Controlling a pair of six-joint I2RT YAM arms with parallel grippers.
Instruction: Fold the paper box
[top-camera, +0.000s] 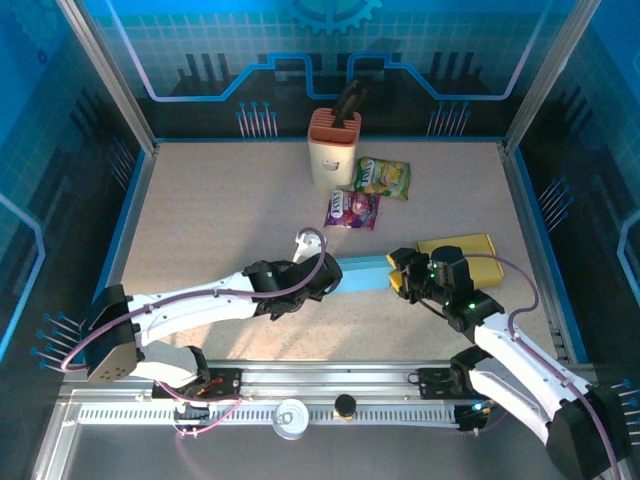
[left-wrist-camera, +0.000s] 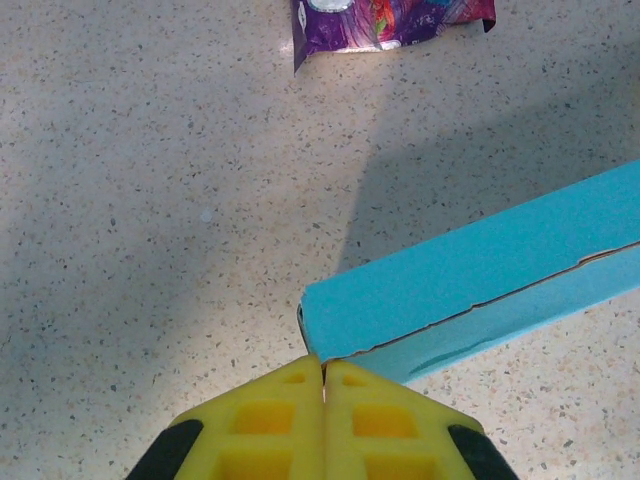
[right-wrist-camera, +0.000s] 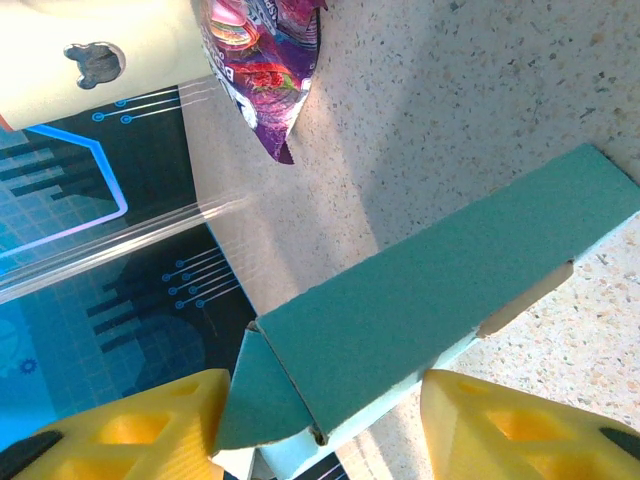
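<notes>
The paper box is a long light-blue carton with its top well above the speckled table between my two grippers. My left gripper is at its left end. In the left wrist view its yellow fingertips are pressed together, touching the near corner of the box, with nothing seen between them. My right gripper is at the box's right end. In the right wrist view that gripper has the box between its fingers, one finger against the end flap and the other against the long side.
A flat yellow packet lies under and behind the right gripper. A purple snack bag, a green-yellow snack bag and a cream holder with an orange top stand at the back middle. Glass walls ring the table.
</notes>
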